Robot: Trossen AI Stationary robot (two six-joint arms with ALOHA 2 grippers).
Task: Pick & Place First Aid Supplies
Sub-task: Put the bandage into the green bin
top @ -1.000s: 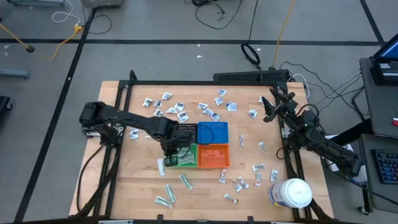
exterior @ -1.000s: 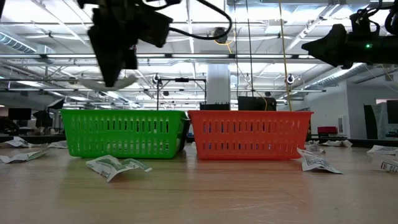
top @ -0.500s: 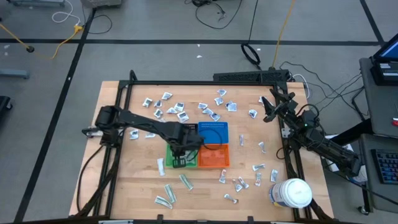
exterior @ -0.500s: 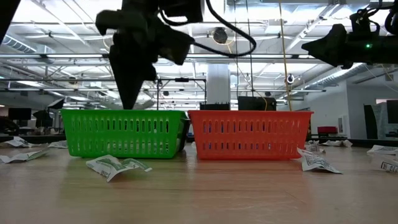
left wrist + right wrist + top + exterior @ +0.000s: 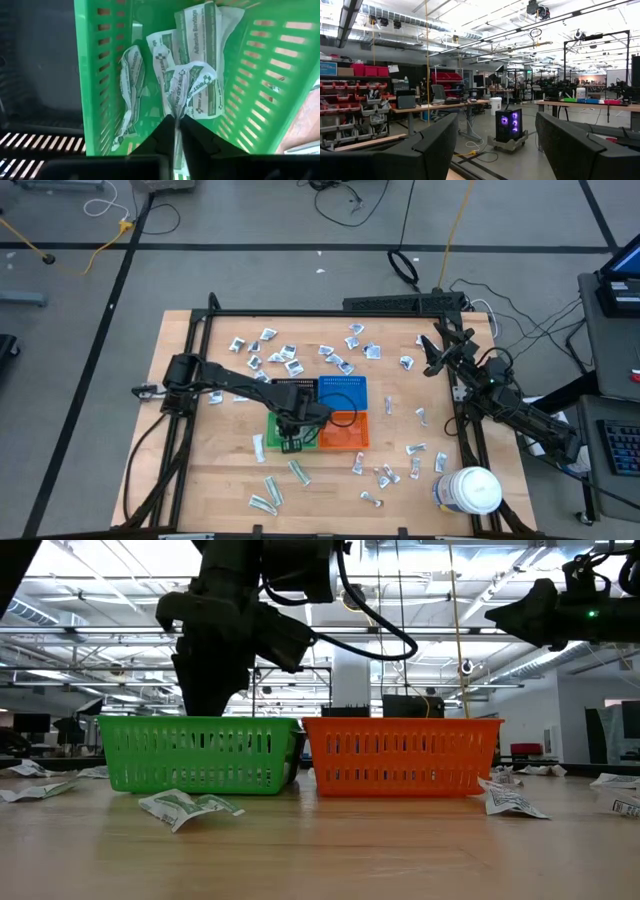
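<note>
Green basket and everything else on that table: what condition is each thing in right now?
Green bin: upright, holding several packets.
Held packet: pinched by the left gripper over the green bin.
Orange bin: upright beside the green one.
Blue bin: upright, behind the orange one.
Loose packets: scattered flat on the table.
White jar: standing at the table's corner.
Right gripper: open, raised, idle.

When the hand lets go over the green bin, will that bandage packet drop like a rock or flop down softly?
Probably softly. The adhesive bandage packet pinched in the left hand looks thin and crinkled, so it is likely floppy and very light. It may flutter down onto the other packets in the green bin. Its wrapper looks smooth, so it might slip.
</note>
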